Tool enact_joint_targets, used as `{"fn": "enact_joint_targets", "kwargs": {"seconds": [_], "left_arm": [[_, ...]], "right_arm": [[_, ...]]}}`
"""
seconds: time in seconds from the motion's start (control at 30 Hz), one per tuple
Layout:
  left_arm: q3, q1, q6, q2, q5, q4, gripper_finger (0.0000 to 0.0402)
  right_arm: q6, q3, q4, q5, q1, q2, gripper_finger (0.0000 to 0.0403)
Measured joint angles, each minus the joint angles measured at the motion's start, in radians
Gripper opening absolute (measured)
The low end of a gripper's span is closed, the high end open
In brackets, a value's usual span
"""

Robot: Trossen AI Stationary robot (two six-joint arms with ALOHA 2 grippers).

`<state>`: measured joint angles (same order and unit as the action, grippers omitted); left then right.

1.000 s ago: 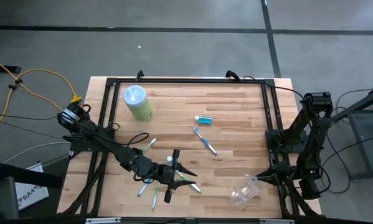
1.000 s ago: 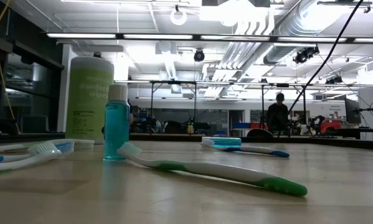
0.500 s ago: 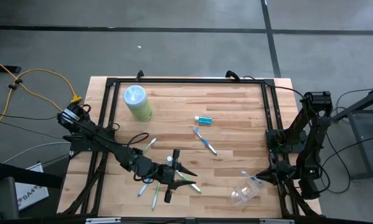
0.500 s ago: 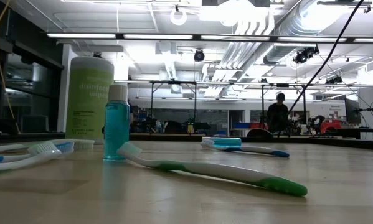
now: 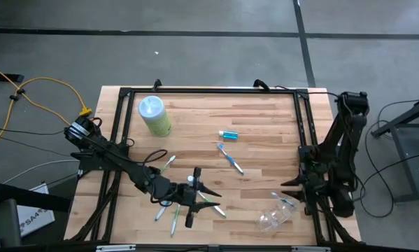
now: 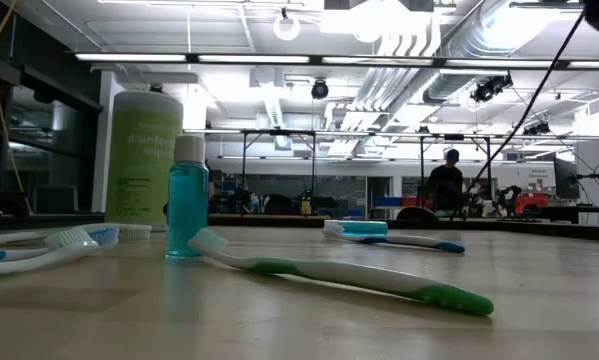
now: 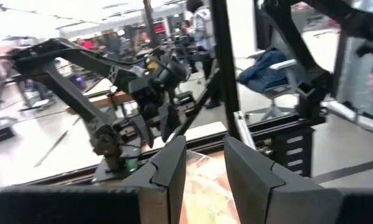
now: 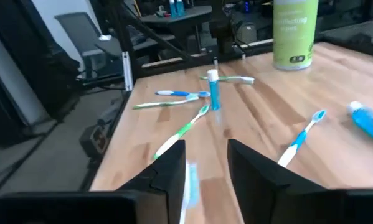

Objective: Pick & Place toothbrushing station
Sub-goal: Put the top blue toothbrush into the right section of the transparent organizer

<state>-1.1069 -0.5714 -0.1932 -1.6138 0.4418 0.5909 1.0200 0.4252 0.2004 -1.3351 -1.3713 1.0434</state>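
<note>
A clear plastic cup (image 5: 272, 218) lies on its side near the table's front right. My right gripper (image 5: 285, 190) hovers open just beyond it; a white and light-blue toothbrush shows between its fingers. My left gripper (image 5: 212, 194) stands open above the front middle, pointing level, with nothing between its fingers (image 7: 205, 167). Beneath it lie green and white toothbrushes (image 5: 174, 213) beside a small upright blue bottle (image 6: 187, 196). A blue toothbrush (image 5: 230, 158) and a small blue tube (image 5: 228, 134) lie at mid-table. My right gripper has the toothbrush in the cup showing beside one finger (image 8: 171, 167). I cannot tell whether the finger touches it. The cup lies on the table.
A pale-green canister (image 5: 154, 115) with a light-blue lid stands upright at the far left. A black frame (image 5: 303, 133) runs along the table's edges. Bare wood (image 5: 265, 112) lies at the far right. A person (image 6: 445, 184) stands in the room behind.
My right gripper has risen and drawn back from the cup toward the table's far edge, mostly in the last half second. The cup stays lying on the table.
</note>
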Motion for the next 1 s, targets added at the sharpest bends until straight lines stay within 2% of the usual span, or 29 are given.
{"fn": "enact_joint_targets", "kwargs": {"seconds": [0.23, 0.37, 0.47, 0.6, 0.83, 1.0], "left_arm": [[0.000, -0.064, -0.044, 0.000, 0.137, -0.011, 0.0103], [0.000, -0.110, 0.006, 0.001, 0.283, -0.065, 0.0103], [0.000, -0.133, 0.081, 0.001, 0.382, -0.125, 0.0103], [0.000, -0.153, 0.133, 0.001, 0.431, -0.164, 0.0103], [0.000, -0.195, 0.135, 0.001, 0.477, -0.166, 0.0103], [0.000, -0.215, 0.135, 0.001, 0.508, -0.167, 0.0103]], "right_arm": [[-0.503, 0.000, -0.324, 0.098, 0.136, -0.137, 0.0131], [-0.689, 0.000, -0.464, 0.167, 0.230, -0.166, 0.0132], [-0.708, 0.000, -0.478, 0.206, 0.326, -0.166, 0.0132], [-0.707, 0.000, -0.481, 0.301, 0.459, -0.166, 0.0132], [-0.659, 0.003, -0.477, 0.592, 0.715, -0.157, 0.0132], [-0.650, 0.059, -0.429, 0.785, 0.866, -0.098, 0.0132]]}}
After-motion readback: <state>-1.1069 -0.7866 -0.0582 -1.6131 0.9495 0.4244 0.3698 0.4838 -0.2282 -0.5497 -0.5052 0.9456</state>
